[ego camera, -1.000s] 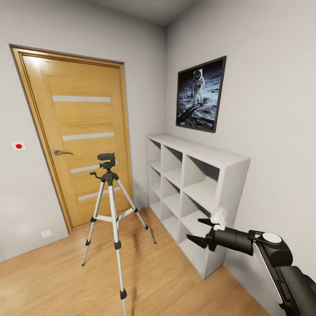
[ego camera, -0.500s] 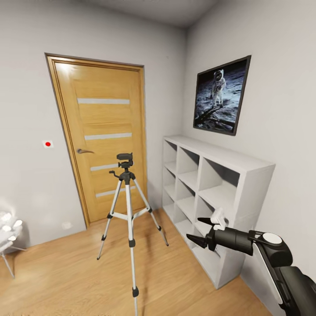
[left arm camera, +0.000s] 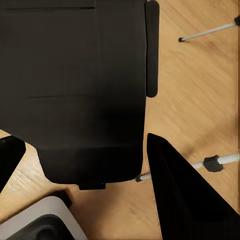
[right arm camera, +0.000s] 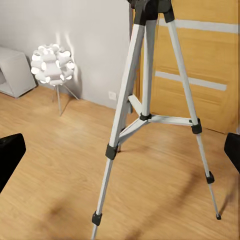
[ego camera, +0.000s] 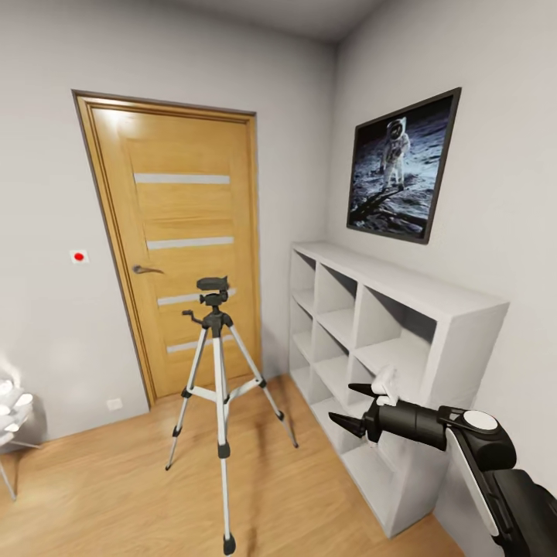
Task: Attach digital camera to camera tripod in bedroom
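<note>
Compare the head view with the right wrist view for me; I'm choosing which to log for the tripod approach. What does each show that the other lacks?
Head view: the tripod's pan head, the full door, the white shelf, the moon picture and the right gripper, open.

Right wrist view: the white ball lamp whole on its thin stand, and a grey cabinet by the wall.

Both: the tripod standing on the wood floor before the door, and the wall socket.

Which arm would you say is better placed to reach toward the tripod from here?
Right, probably. The right gripper is held out forward, open and empty, and its wrist view looks straight at the camera tripod legs.
</note>
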Robot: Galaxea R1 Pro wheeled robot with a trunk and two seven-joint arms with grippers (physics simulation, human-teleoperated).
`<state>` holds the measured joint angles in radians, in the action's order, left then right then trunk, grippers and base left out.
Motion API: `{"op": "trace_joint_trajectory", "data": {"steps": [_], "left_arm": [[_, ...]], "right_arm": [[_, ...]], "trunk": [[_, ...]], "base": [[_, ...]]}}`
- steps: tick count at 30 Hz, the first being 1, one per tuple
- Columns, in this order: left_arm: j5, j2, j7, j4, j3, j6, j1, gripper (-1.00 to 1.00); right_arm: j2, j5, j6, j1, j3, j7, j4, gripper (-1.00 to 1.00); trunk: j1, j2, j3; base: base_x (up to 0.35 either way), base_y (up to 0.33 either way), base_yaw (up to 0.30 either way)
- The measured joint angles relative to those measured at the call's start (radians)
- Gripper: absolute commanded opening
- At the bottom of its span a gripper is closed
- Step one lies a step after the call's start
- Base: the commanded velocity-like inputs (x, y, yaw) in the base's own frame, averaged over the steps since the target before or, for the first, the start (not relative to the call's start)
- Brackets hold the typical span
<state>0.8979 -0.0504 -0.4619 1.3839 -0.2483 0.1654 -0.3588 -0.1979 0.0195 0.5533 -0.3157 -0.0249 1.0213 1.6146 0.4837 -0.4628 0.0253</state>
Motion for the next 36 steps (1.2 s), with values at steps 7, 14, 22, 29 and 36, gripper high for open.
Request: {"op": "trace_joint_trajectory", "data": {"steps": [7,14,22,29,36], "left_arm": [[0.0,0.0,0.0,-0.001,0.0,-0.001,0.0,-1.0],[0.0,0.0,0.0,-0.006,0.0,0.0,0.0,-1.0],[0.0,-0.001,0.0,-0.007,0.0,0.0,0.0,-1.0],[0.0,-0.001,0.0,-0.007,0.0,0.0,0.0,-1.0],[0.0,-0.001,0.0,-0.007,0.0,0.0,0.0,-1.0]], "right_arm": [[-0.001,0.0,-0.001,0.002,0.0,0.003,0.0,1.0],[0.0,-0.001,0.0,0.005,0.0,0.005,0.0,1.0],[0.001,0.0,-0.001,0.006,0.0,0.002,0.0,1.0],[0.001,0.0,-0.002,0.006,0.0,0.0,0.0,1.0],[0.001,0.0,-0.002,0.006,0.0,0.0,0.0,1.0]], "trunk": [[0.0,0.0,0.0],[0.0,0.0,0.0],[0.0,0.0,0.0],[0.0,0.0,0.0],[0.0,0.0,0.0]], "base": [[0.244,-0.012,0.001],[0.055,-0.002,0.026],[0.004,0.0,0.251],[0.0,0.0,0.279],[0.0,0.0,0.273]]}}
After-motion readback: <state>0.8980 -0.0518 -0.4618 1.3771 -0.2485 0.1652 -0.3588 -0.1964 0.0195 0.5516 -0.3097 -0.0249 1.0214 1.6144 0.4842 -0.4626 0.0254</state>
